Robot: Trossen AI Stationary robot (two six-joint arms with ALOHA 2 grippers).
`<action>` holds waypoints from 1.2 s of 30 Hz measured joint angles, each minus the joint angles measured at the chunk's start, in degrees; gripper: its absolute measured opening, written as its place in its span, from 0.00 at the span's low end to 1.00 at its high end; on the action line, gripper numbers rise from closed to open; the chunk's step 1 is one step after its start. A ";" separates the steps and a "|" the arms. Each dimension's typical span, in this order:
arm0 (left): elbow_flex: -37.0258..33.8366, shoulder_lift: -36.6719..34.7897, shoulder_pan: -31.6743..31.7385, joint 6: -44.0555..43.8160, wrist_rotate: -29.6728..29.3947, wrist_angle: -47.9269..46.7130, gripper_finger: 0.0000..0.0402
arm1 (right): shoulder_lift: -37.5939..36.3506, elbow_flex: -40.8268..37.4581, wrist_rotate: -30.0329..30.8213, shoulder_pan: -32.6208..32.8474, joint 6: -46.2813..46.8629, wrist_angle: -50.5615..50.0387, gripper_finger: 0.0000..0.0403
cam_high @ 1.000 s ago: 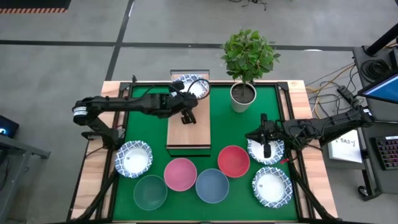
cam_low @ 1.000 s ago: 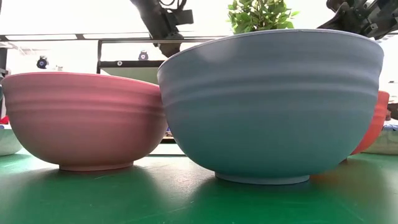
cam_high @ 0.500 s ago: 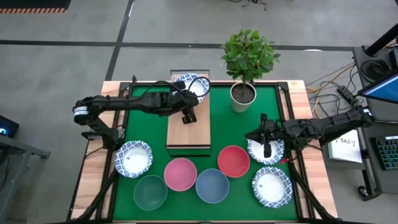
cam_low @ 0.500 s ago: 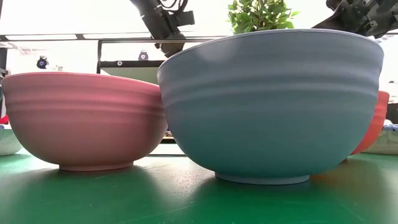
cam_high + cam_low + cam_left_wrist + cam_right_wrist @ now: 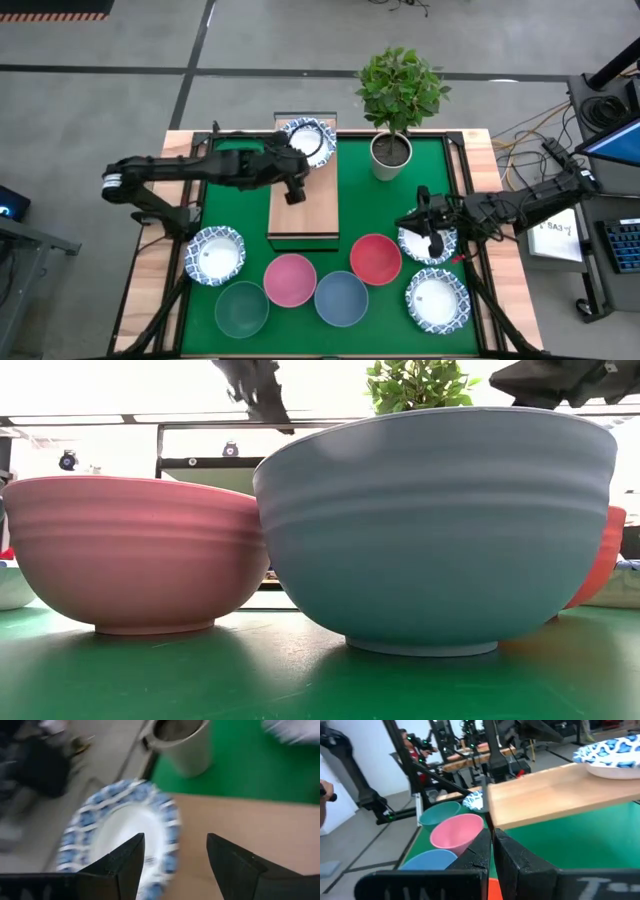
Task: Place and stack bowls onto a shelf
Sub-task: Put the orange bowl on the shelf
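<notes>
Left pincer hovers over the middle of the shelf, its two fingers half open and empty. Just beyond it, at the far end of the plank, sits one patterned bowl, upright with its mouth up and apart from the fingers.

The shelf runs with its long axis from near to far, left of the surface's centre on the green mat.

Right pincer hangs over a second patterned bowl near the right edge of the mat; its fingers are pressed together with nothing visible between them.

Other bowls stand upright on the mat in a loose arc at the near side: a third patterned bowl at the left, a grey-green bowl, a pink bowl, a blue bowl, a red bowl, and a fourth patterned bowl at the right. The pink and blue bowls touch or nearly touch. A potted plant stands at the far edge, right of the shelf. Nothing lies on the plank between the left pincer and the bowl there.
</notes>
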 joint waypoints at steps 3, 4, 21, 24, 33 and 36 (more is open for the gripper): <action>-0.23 -2.62 -4.43 -3.76 4.55 0.20 0.49 | 1.70 0.00 0.01 0.87 -0.02 2.36 0.02; -0.49 -3.34 -6.28 -4.97 4.85 0.32 0.49 | 2.42 0.03 0.00 1.08 0.14 3.18 0.02; -24.84 -10.93 -33.95 -4.01 4.34 30.29 0.48 | 20.62 16.63 -1.08 2.86 5.86 -12.58 0.02; -29.58 -13.05 -33.73 -2.67 4.23 35.73 0.47 | 24.39 20.54 -1.25 3.55 7.32 -17.55 0.02; -38.60 -23.64 -31.96 -1.52 -1.73 39.82 0.44 | 34.44 30.89 -1.29 3.86 13.29 -33.26 0.02; -41.11 -26.59 -31.96 -1.89 -1.75 42.03 0.44 | 37.35 34.06 -1.29 3.86 13.42 -38.93 0.02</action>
